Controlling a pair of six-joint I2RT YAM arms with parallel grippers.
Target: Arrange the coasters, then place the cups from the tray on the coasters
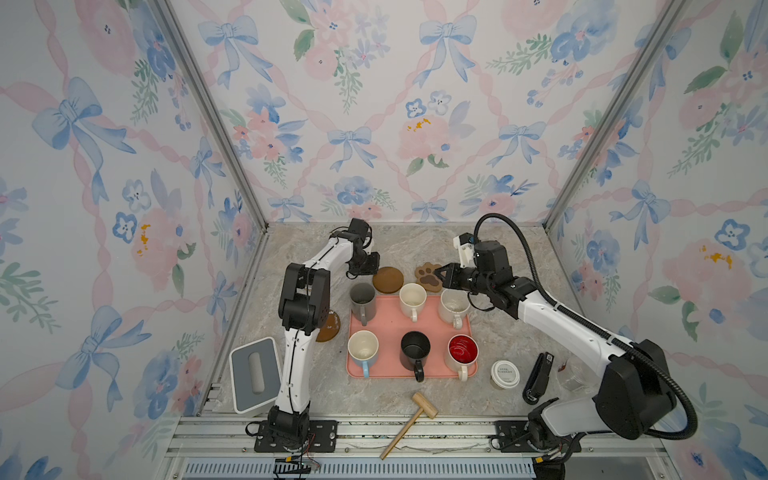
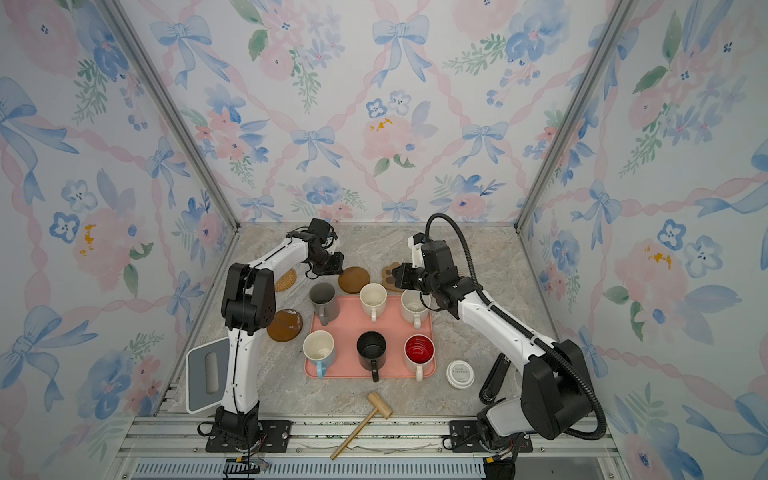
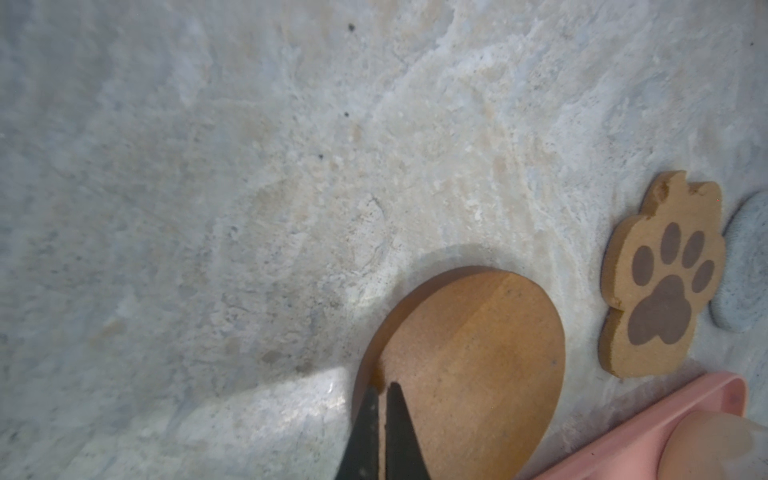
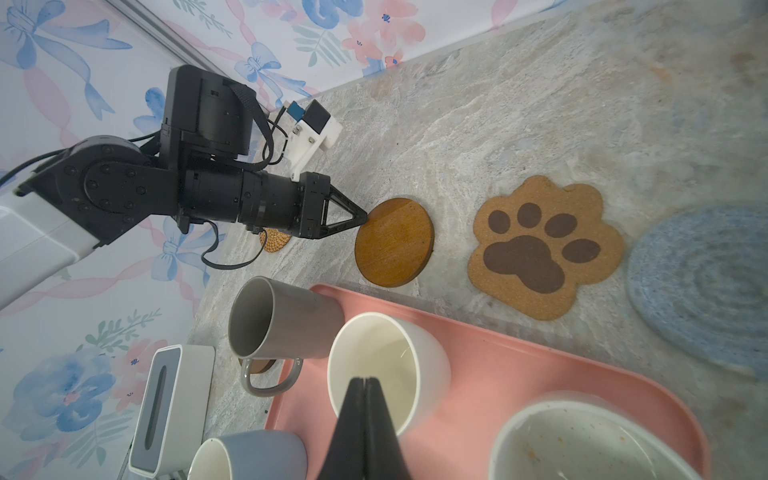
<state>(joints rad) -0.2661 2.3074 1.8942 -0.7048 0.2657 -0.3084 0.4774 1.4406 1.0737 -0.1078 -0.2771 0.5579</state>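
Observation:
Six cups stand in two rows on the pink tray point(image 1: 432, 328): grey point(image 1: 362, 300), cream point(image 1: 412, 299) and speckled white point(image 1: 454, 306) at the back, light-blue point(image 1: 363, 350), black point(image 1: 414, 351) and red-inside point(image 1: 462, 352) in front. Behind the tray lie a brown wooden round coaster point(image 1: 387, 280), the paw coaster point(image 1: 424, 272) and a grey-blue woven one point(image 4: 702, 286). A tan rattan coaster point(image 2: 286, 279) and a second wooden round point(image 2: 284, 325) lie left. My left gripper point(image 3: 382, 386) is shut, tips touching the wooden round's rim. My right gripper point(image 4: 365, 379) is shut, empty, hovering, pointed toward the cream cup.
A white-lidded paper cup point(image 1: 505, 374), a black stapler point(image 1: 540, 376) and a clear glass point(image 1: 575, 376) sit right of the tray. A wooden mallet point(image 1: 415, 419) lies at the front edge. A grey-and-white box point(image 1: 253, 374) stands front left, beside the left arm.

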